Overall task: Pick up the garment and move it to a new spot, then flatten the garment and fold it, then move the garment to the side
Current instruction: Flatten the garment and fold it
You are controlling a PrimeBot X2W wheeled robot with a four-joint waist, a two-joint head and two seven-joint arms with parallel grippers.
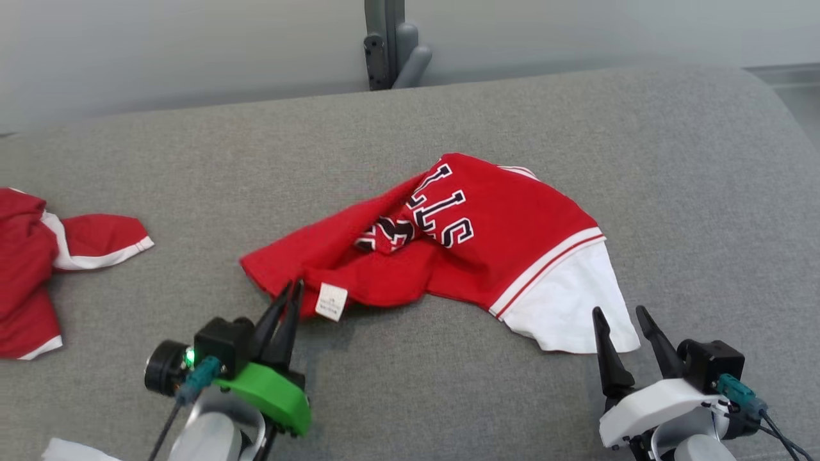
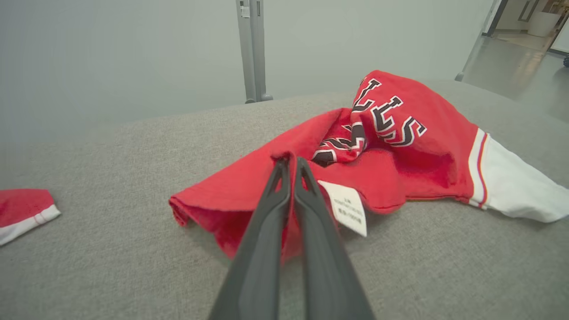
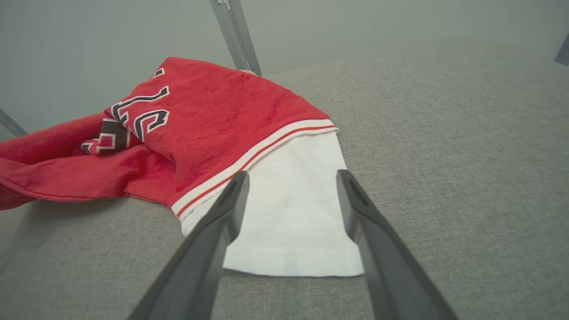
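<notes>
Garment [image 1: 512,237] cloth is pinched in your left gripper [image 1: 291,291]: its jaws are pressed together on the red hem, just beside the white label [image 1: 332,301]. Your right gripper [image 1: 620,315] holds nothing, jaws spread wide, tips at the near edge of the white sleeve [image 1: 570,307]. Crumpled, it lies midway across the grey cushion [image 1: 576,115]; a second red-and-white piece [image 1: 32,256] lies well apart, far left.
</notes>
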